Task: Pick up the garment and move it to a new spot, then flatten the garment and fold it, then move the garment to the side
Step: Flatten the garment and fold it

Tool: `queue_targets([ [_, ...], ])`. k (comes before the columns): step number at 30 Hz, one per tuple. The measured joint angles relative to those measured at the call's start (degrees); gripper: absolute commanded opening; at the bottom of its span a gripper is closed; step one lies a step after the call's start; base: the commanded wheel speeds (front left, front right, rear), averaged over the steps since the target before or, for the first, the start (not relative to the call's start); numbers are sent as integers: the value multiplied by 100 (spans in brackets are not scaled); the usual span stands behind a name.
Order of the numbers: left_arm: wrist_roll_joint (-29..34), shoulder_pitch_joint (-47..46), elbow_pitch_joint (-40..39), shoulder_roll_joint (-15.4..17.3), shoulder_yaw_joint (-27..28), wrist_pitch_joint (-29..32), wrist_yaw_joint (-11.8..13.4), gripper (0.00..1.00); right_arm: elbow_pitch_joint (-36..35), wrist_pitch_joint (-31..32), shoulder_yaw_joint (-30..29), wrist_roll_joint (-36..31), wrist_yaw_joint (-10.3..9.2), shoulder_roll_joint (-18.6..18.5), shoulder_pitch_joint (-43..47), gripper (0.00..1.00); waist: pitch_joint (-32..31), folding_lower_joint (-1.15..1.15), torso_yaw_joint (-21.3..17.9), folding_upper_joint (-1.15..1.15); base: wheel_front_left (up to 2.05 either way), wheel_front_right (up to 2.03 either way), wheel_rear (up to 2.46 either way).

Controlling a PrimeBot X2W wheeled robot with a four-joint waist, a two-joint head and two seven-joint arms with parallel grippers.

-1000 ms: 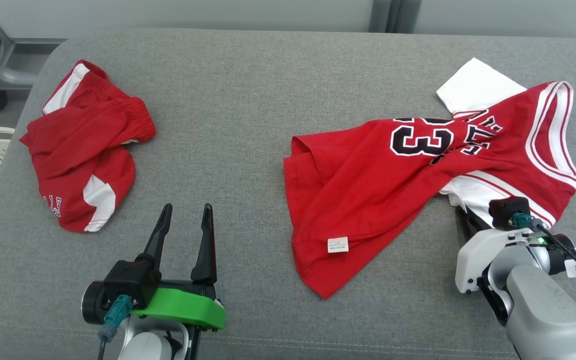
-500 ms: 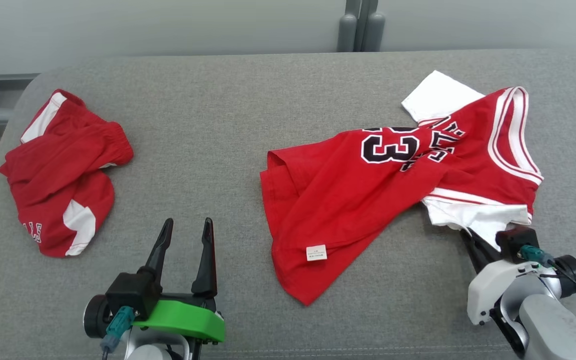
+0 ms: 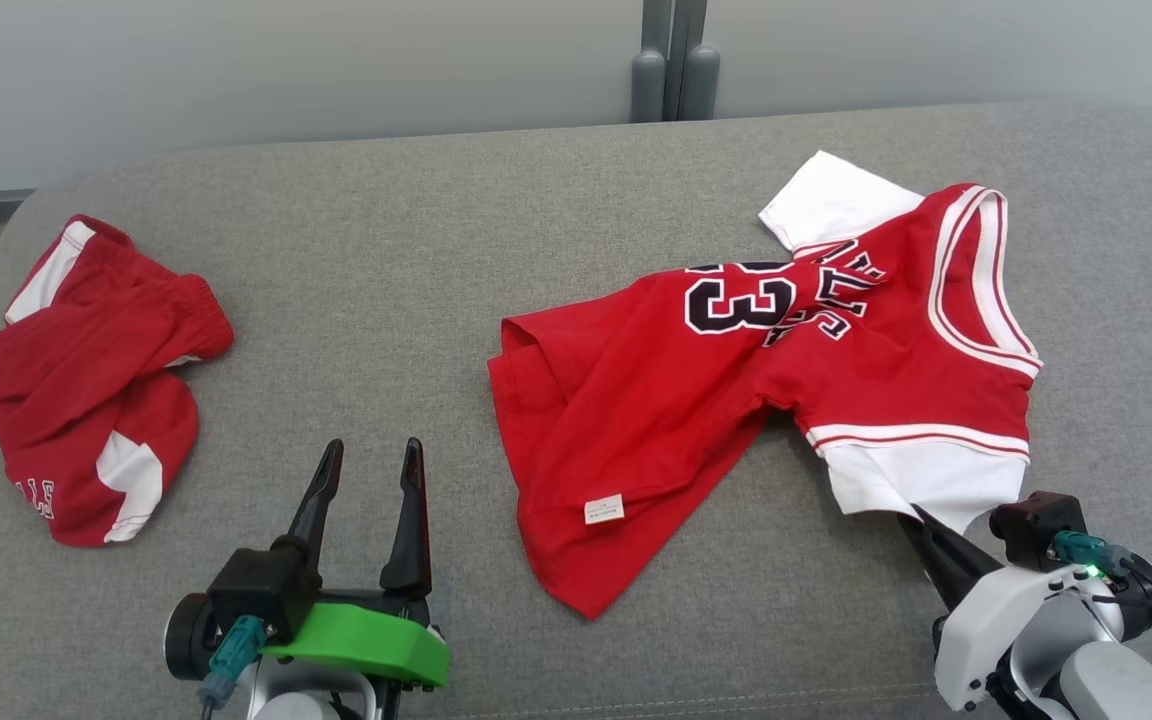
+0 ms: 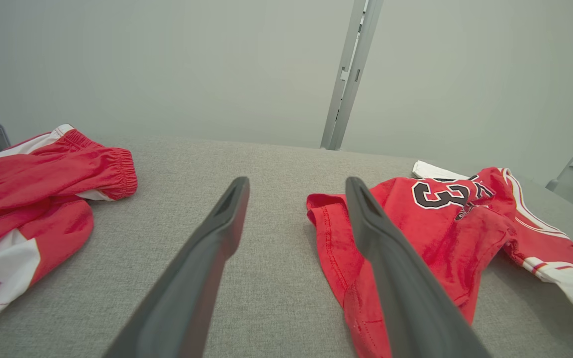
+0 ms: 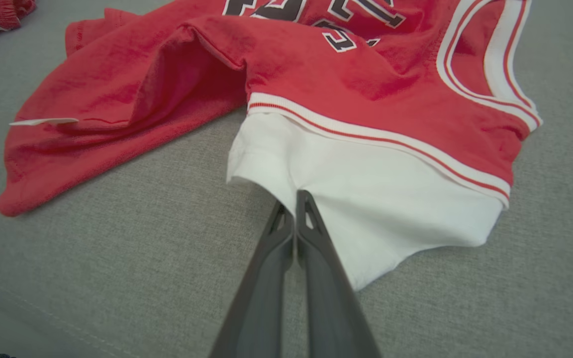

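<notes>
Right claw (image 5: 294, 198) pinches jersey (image 5: 366, 89) sleeve, apparently; left claw (image 3: 374, 446) agape

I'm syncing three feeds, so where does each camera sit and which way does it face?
Head: high, looking down at the grey surface; left gripper and right gripper at the bottom.
Left wrist: along its open fingers, shorts left, jersey right.
Right wrist: along shut fingers pinching the jersey's white sleeve.
Shared: all show the jersey.

We see a jersey (image 3: 656, 400) of soft matt red cloth, its sleeve (image 5: 381, 199) smooth white knit, a cushion (image 3: 416, 250) of coarse grey weave, left gripper (image 3: 375, 442) matt dark plastic.
</notes>
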Motion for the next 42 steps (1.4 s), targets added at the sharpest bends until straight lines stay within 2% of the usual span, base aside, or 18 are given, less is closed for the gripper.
queue_targets([
  [8,0,21,4,0,25,0,-2,100,-977,793,-290,131,0,-135,315,0,-1,0,-2,0,0,0,0],
  [14,-1,21,33,0,9,0,-3,100,-1198,1188,-463,129,-1,-151,510,0,-29,0,16,0,0,0,0],
  [15,-1,21,44,0,1,0,-3,100,-1178,1213,-464,149,-1,-97,544,33,-34,0,21,0,0,0,0],
  [16,-2,21,52,0,-3,0,-3,100,-1136,1241,-442,122,0,-76,563,100,-39,0,28,0,0,0,0],
  [24,0,29,93,0,31,0,-11,100,-1308,883,-534,352,-3,209,570,100,-84,0,23,0,0,0,0],
  [30,4,33,174,1,-41,-1,-77,100,-1475,477,-691,192,-3,331,532,100,-108,0,-14,0,0,0,0],
  [42,86,-229,1024,0,-393,-10,-331,100,-1300,310,-688,-136,-3,557,381,100,-28,0,-187,0,0,0,0],
])
